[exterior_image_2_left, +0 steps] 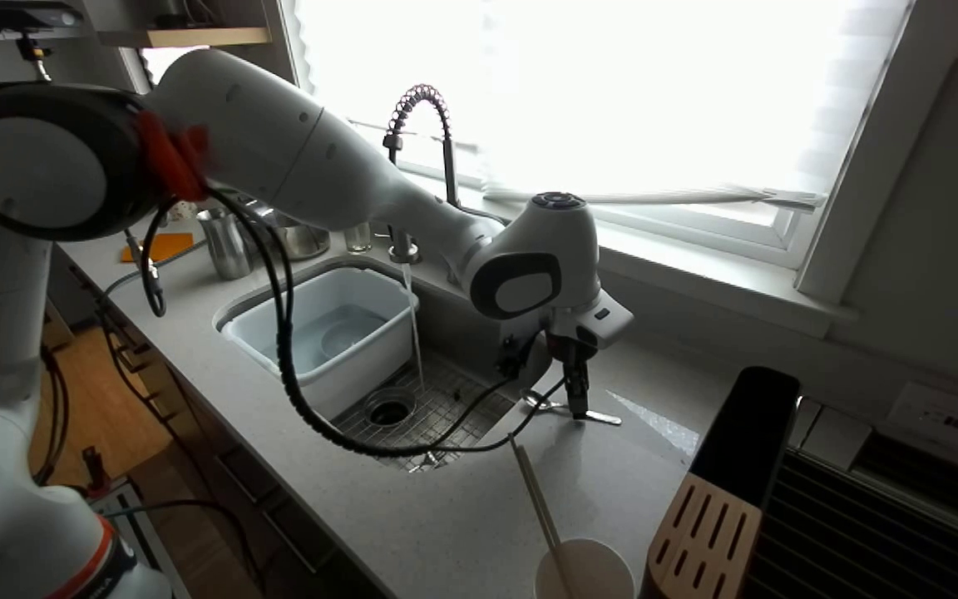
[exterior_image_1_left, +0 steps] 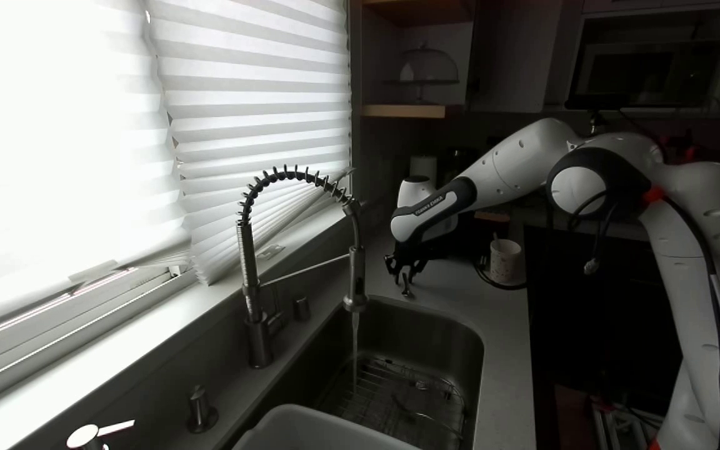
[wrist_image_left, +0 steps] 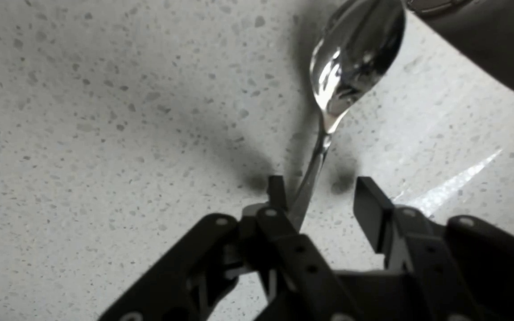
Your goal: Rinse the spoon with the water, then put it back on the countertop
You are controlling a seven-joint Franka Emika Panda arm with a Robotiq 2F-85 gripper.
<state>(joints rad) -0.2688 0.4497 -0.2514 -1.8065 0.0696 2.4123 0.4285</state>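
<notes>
The shiny metal spoon (wrist_image_left: 357,58) lies on the pale speckled countertop (wrist_image_left: 105,133), bowl close to the sink edge. It also shows in both exterior views (exterior_image_1_left: 405,286) (exterior_image_2_left: 606,418). My gripper (wrist_image_left: 319,189) is open, low over the counter. The spoon's handle passes between the fingers, closer to the left finger in the wrist view; the end of the handle is hidden behind that finger. The gripper also shows in both exterior views (exterior_image_1_left: 405,267) (exterior_image_2_left: 579,412). Water (exterior_image_1_left: 355,350) runs from the coiled faucet (exterior_image_1_left: 357,275) into the sink; the stream also shows in an exterior view (exterior_image_2_left: 415,333).
The steel sink (exterior_image_1_left: 454,322) has a wire rack at its bottom and a pale tub (exterior_image_2_left: 362,370) in one part. A cup (exterior_image_2_left: 587,574) with sticks and a black-and-wood holder (exterior_image_2_left: 712,516) stand on the counter. A window sill (exterior_image_2_left: 695,266) runs behind the arm.
</notes>
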